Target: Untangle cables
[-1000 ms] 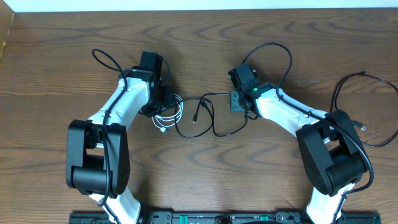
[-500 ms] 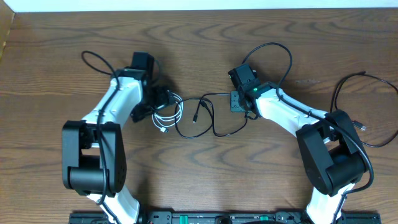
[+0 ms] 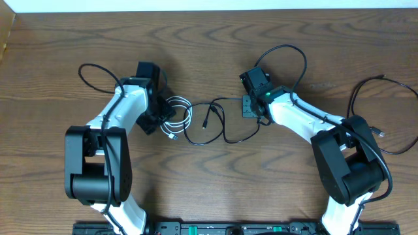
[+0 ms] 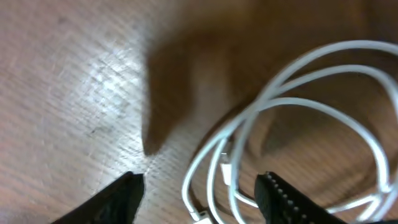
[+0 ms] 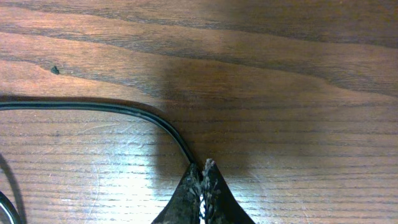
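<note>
**Overhead.** On the wooden table (image 3: 209, 189), the white cable (image 3: 189, 116) lies in a loose coil left of centre. The left gripper (image 3: 163, 117) sits at the coil's left edge. How wide it stands cannot be told from above. The black cable (image 3: 206, 123) lies just right of the coil in open curves, with one small plug end lying free between them. Its left loop reaches the white coil's right side, though whether the two cross there is not clear. Its other end leads to the right gripper (image 3: 248, 106), which rests low on the table right of centre. Thicker black wires arc off both arms.

**Left wrist.** The view is blurred. The left gripper (image 4: 200, 183) is partly spread, with its two dark fingers (image 4: 121, 199) apart at the bottom of the frame. It holds nothing. Several strands of the white cable (image 4: 239, 121) run down between the fingers and sweep off to the upper right in wide loops. A white plug end shows low between the fingers, and no strand clearly touches either finger. The gripper's shadow falls on the table (image 4: 74, 74) above.

**Right wrist.** The right gripper (image 5: 202, 171) is closed, its tips pressed together on the table (image 5: 280, 93). The black cable (image 5: 124, 109) comes in from the left edge, runs level, then curves down into the fingertips, where it is pinched. Another dark strand crosses the lower left corner.
</note>
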Action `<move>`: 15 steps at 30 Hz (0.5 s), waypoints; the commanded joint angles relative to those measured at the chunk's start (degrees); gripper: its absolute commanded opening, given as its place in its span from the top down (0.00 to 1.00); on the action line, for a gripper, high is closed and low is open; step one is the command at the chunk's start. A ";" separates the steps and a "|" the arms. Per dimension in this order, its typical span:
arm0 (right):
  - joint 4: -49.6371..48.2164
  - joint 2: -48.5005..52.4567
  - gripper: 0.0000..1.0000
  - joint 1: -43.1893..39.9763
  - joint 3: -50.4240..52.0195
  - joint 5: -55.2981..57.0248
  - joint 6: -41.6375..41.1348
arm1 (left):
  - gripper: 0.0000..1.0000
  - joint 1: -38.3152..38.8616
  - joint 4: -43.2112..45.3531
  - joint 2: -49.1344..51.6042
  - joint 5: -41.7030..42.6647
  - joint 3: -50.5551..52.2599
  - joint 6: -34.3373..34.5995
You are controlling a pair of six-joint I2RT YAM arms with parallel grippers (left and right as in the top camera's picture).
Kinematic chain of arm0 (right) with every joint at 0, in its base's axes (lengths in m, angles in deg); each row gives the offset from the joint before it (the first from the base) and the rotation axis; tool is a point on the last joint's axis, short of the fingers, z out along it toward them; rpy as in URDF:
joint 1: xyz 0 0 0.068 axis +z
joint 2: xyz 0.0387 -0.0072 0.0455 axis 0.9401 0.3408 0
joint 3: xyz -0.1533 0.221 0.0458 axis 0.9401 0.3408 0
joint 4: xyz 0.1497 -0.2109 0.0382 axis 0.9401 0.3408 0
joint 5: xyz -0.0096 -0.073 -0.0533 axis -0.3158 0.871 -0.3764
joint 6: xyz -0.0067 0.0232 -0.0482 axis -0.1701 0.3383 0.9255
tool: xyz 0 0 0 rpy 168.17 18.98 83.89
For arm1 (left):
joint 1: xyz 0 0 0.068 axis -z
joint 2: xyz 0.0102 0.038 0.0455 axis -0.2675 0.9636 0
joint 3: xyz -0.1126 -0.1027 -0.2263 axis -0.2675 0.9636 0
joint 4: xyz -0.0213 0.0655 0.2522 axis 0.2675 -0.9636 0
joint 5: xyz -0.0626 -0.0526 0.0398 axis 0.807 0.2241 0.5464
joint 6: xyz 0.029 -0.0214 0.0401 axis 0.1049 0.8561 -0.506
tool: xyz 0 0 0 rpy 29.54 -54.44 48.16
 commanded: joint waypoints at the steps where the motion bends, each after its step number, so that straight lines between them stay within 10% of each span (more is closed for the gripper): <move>1: 0.02 0.04 0.99 -0.17 -0.07 0.87 -1.01 | 0.41 0.11 -0.11 0.22 -0.90 0.96 5.40; 15: 0.00 0.04 0.99 -0.17 -0.07 0.87 -1.01 | 0.59 0.11 3.78 0.22 -0.70 1.25 7.50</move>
